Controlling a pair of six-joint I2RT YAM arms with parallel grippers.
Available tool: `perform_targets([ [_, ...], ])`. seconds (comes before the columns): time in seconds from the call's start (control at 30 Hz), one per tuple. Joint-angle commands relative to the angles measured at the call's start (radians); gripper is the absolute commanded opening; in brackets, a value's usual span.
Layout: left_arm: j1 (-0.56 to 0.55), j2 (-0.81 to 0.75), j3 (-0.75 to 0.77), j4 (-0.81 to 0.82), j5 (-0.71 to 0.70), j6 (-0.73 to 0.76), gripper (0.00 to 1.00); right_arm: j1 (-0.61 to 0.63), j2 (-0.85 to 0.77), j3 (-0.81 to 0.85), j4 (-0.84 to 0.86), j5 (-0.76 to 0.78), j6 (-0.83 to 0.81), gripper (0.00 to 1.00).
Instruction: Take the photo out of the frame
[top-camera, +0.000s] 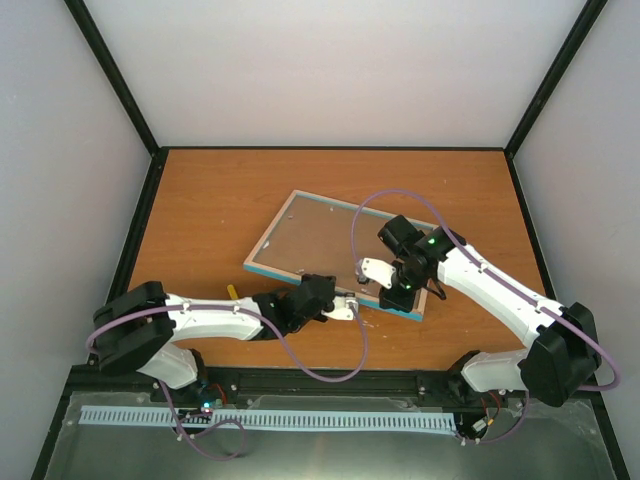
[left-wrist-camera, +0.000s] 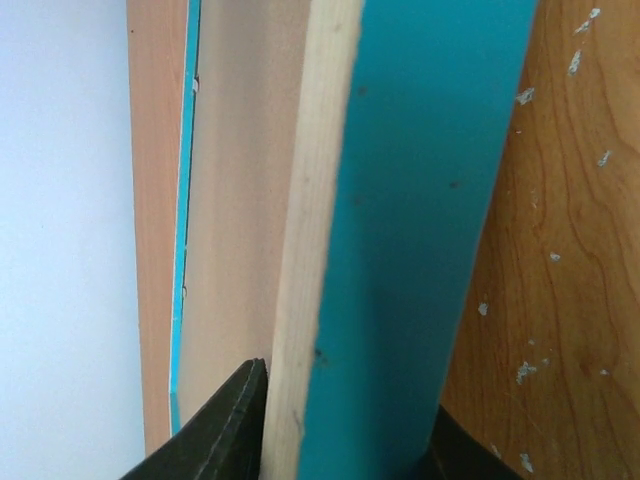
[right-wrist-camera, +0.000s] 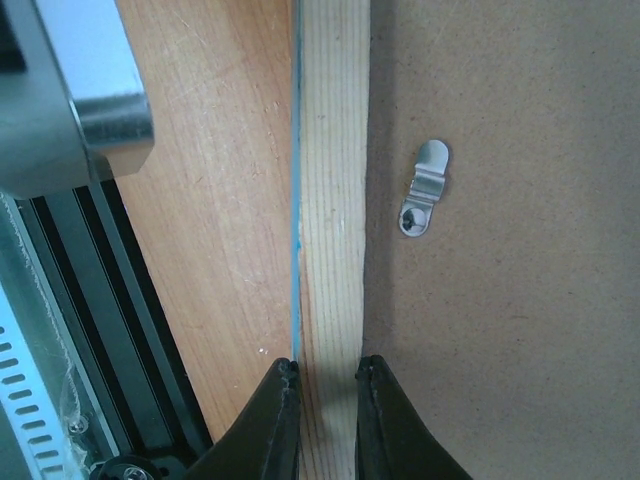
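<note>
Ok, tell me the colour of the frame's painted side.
The frame is turquoise blue; clearest in the left wrist view.

frame (left-wrist-camera: 420, 230): smooth, matt turquoise paint on the face, with a few dark specks; the rail's back is bare pale wood with visible grain.
backing board (right-wrist-camera: 520, 320): brown fibreboard, matt, finely fuzzy.
clip (right-wrist-camera: 427, 187): bent bright metal, shiny.
table (left-wrist-camera: 560, 250): orange-brown wood grain, smooth, flecked with pale chips.
right gripper fingers (right-wrist-camera: 275, 425): black, matt, plastic-looking.
walls (top-camera: 330, 70): plain white, matt.
</note>
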Motion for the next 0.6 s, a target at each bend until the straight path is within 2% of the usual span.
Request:
perform_targets([
  [0.0, -0.017, 0.007, 0.069, 0.033, -0.010, -0.054, 0.12, 0.004, -0.030, 0.042, 0.010, -0.081, 0.010, 0.03],
  [0.07, -0.017, 0.003, 0.094, 0.009, -0.014, -0.082, 0.08, 0.004, -0.035, 0.061, 0.002, -0.064, 0.019, 0.06],
  [0.17, -0.015, -0.009, 0.167, -0.072, 0.011, -0.158, 0.04, 0.002, -0.068, 0.112, -0.016, -0.021, 0.026, 0.49],
  [0.23, -0.015, -0.004, 0.252, -0.160, 0.024, -0.227, 0.02, -0.006, -0.093, 0.178, -0.047, -0.001, 0.016, 0.60],
  [0.3, -0.010, 0.006, 0.330, -0.241, 0.043, -0.277, 0.01, -0.051, -0.111, 0.254, -0.076, 0.015, 0.013, 0.67],
  [0.4, 0.017, 0.039, 0.453, -0.394, 0.089, -0.357, 0.01, -0.159, -0.123, 0.366, -0.103, 0.015, -0.005, 0.70],
  [0.47, 0.046, 0.076, 0.576, -0.501, 0.122, -0.439, 0.01, -0.231, -0.131, 0.445, -0.108, 0.023, -0.015, 0.73],
  [0.57, 0.066, 0.175, 0.806, -0.744, 0.172, -0.553, 0.01, -0.314, -0.137, 0.535, -0.083, 0.095, 0.004, 0.77],
])
